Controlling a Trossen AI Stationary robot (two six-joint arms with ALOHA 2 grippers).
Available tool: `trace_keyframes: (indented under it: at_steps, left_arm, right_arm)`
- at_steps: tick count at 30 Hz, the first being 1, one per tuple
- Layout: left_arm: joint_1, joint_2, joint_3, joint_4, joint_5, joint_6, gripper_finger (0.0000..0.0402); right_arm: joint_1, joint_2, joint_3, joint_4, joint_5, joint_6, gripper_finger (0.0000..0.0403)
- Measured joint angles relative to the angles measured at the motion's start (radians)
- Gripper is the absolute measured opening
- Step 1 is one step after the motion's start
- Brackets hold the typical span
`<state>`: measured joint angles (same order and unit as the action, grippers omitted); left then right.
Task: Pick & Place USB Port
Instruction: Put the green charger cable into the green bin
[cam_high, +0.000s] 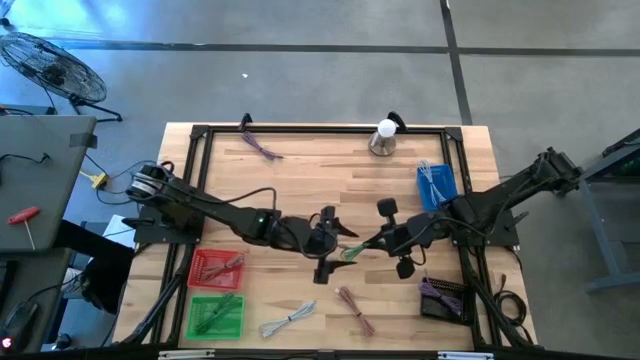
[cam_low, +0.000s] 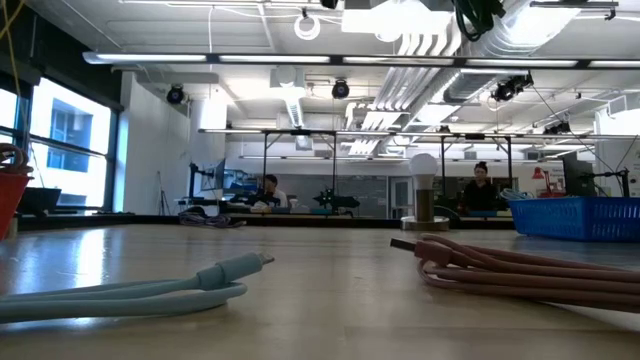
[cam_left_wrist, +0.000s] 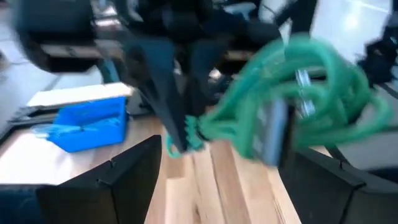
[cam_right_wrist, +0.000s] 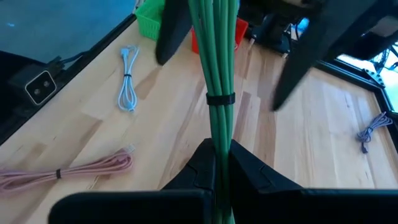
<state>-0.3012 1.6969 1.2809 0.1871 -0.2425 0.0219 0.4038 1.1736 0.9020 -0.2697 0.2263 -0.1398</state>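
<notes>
A green cable bundle (cam_high: 350, 252), held together by a black tie (cam_right_wrist: 221, 98), hangs above the table's middle between my two grippers. My right gripper (cam_high: 368, 243) comes from the table's right and is shut on one end of the bundle (cam_right_wrist: 214, 56). My left gripper (cam_high: 338, 228) comes from the left and is open. Its two fingers (cam_right_wrist: 171, 31) stand on either side of the bundle's other end (cam_left_wrist: 292, 93), and I see no touch there. My right gripper pinches the bundle's end (cam_right_wrist: 217, 134) between its two fingers, which lie along the cable strands. In the left wrist view its fingers (cam_left_wrist: 168, 93) slant down onto that end (cam_left_wrist: 189, 132). The bundle reaches out toward my left gripper, lifted clear of the table.
A blue basket (cam_high: 437, 185) and a lamp bulb (cam_high: 385, 138) stand at the far right. A red tray (cam_high: 215, 268) and a green tray (cam_high: 215, 315) lie near left. A pale cable (cam_high: 288, 320), a pink cable (cam_high: 352, 308) and a purple cable (cam_high: 262, 145) lie loose.
</notes>
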Motion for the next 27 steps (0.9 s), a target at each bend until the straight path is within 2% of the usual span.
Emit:
trace_keyframes:
  at_steps: [4,21,24,27]
  left_arm:
    - [0.0,0.004,0.001,-0.004,-0.061,0.0,0.0303]
    - [0.0,0.004,0.0,0.075,-0.047,0.053,0.0301]
    - [0.0,0.004,0.0,0.074,-0.041,0.065,0.0276]
    - [0.0,0.004,0.0,0.071,-0.07,0.097,0.0213]
  right_arm:
    - [0.0,0.0,0.0,0.001,0.0,0.0,0.001]
    - [-0.001,0.0,0.0,0.001,-0.008,0.0,0.0009]
    - [-0.009,0.0,0.0,0.001,-0.013,0.0,0.0009]
    - [-0.021,0.0,0.0,0.001,-0.026,0.002,0.0009]
